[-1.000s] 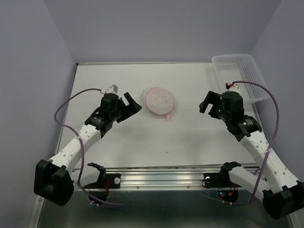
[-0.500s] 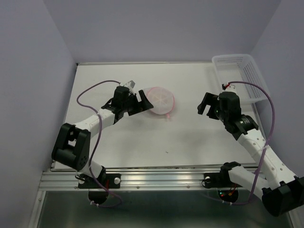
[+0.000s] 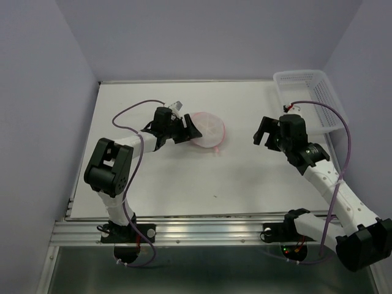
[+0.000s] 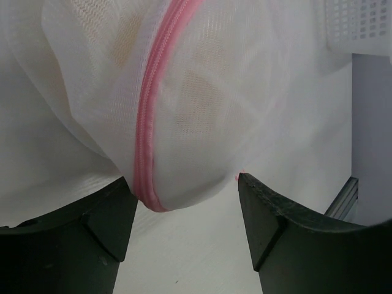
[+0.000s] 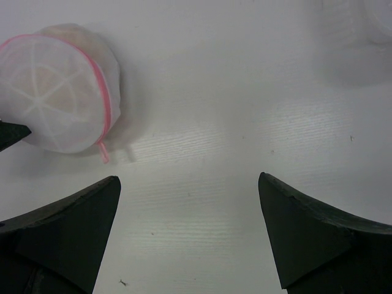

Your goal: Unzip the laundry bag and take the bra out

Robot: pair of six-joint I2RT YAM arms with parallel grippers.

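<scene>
- Fingers of my left gripper (image 4: pixel 184 184) stand apart, straddling the pink-zippered edge of the round white mesh laundry bag (image 3: pixel 209 128).
- My right gripper (image 5: pixel 190 184), at the bag's 3 o'clock, gapes wide.

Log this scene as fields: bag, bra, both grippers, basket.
bag: on table, zip looks closed
bra: tan, inside bag, seen through mesh
left gripper: open, astride bag's edge
right gripper: open, above table, apart from bag
basket: far right corner
</scene>
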